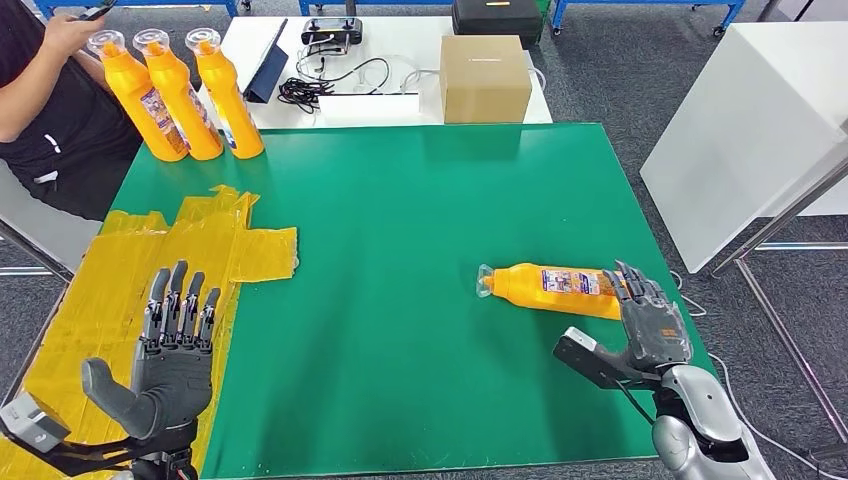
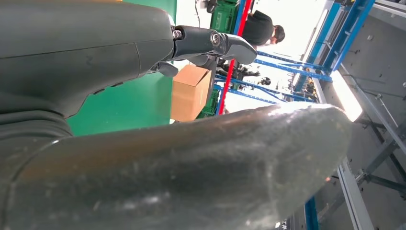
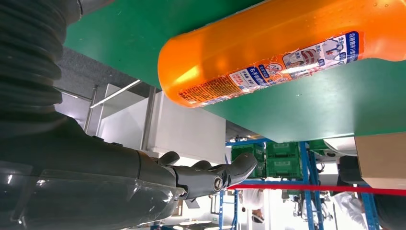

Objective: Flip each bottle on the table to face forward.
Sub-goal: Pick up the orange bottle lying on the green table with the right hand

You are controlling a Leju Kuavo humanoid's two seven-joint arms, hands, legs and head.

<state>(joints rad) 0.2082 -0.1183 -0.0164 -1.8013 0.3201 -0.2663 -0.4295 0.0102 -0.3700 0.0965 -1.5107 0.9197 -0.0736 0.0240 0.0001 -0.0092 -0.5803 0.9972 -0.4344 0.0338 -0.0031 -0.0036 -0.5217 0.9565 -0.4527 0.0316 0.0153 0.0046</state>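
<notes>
Bottle [image 1: 560, 287] lying flat just beyond right hand [image 1: 652, 325] fingers [image 1: 632, 285], spread, holding nothing

You have one orange bottle [image 1: 555, 286] lying on its side near the right edge of the green table [image 1: 400, 260], clear cap pointing left, printed label facing up. Three matching orange bottles [image 1: 178, 95] stand upright, close together in a row, at the far left corner, clear caps on top.

grey carpet floor [image 1: 620, 70], a white table [image 1: 400, 60] behind, a white cabinet [image 1: 740, 150] alongside, blue racking [image 2: 287, 72].
</notes>
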